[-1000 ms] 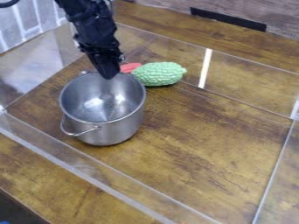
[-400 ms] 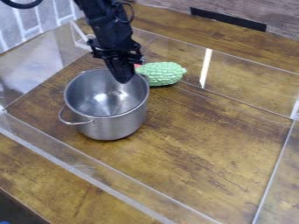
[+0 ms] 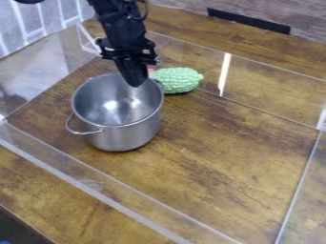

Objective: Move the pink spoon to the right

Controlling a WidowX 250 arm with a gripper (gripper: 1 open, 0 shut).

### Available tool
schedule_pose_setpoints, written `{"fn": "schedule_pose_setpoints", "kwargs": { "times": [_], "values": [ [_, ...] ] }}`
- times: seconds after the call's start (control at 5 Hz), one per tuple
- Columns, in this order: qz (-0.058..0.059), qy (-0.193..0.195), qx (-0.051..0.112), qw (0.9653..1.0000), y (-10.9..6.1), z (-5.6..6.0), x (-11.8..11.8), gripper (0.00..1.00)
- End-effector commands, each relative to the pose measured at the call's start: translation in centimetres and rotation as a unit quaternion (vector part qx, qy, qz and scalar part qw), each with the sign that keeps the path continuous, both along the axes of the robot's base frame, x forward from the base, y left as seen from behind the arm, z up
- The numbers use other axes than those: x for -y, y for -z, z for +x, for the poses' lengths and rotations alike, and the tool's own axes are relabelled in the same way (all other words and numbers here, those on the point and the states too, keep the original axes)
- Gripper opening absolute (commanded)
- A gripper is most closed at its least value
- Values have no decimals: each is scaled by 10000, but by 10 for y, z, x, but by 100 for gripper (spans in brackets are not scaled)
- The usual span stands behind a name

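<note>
Camera view, arm: You see the black gripper (image 3: 133, 78) pointing steeply down over the far rim of the steel pot (image 3: 117, 114), its tip at about rim height.

Jaws: They are fully closed. You cannot tell from this view whether they pinch anything; nothing pink shows at the tip.

Pink spoon: Only a sliver of reddish pink (image 3: 152, 71) shows, just behind the gripper and touching the left end of the green bumpy vegetable toy (image 3: 177, 80). The rest is hidden by the arm.

Surroundings: The pot and toy sit on a dark wooden surface (image 3: 230, 152) inside a clear-walled enclosure (image 3: 223, 73).

What has changed: Over the last second the pot has slid a little toward the right and its handle has swung round, while the gripper has drifted right with it. The pink sliver and the toy have stayed put.

Meaning for the task: You appear to be nudging the pot, not the spoon. The spoon has likely not started its move right, and the toy blocks that path.
</note>
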State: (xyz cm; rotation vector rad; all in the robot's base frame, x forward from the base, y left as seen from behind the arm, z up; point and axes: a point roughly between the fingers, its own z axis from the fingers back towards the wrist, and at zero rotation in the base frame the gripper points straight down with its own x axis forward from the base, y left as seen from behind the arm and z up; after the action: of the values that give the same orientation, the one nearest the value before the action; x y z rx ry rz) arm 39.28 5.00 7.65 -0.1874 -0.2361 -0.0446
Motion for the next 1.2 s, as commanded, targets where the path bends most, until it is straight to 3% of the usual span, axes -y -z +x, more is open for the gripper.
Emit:
{"fn": "schedule_pose_setpoints", "kwargs": {
  "times": [0.0, 0.6, 1.0],
  "values": [
    [73, -87, 229, 9997, -21, 8, -15, 0],
    [65, -167, 36, 9998, -13, 4, -35, 0],
    [34, -507, -65, 9987, -14, 2, -29, 0]
  ]
}}
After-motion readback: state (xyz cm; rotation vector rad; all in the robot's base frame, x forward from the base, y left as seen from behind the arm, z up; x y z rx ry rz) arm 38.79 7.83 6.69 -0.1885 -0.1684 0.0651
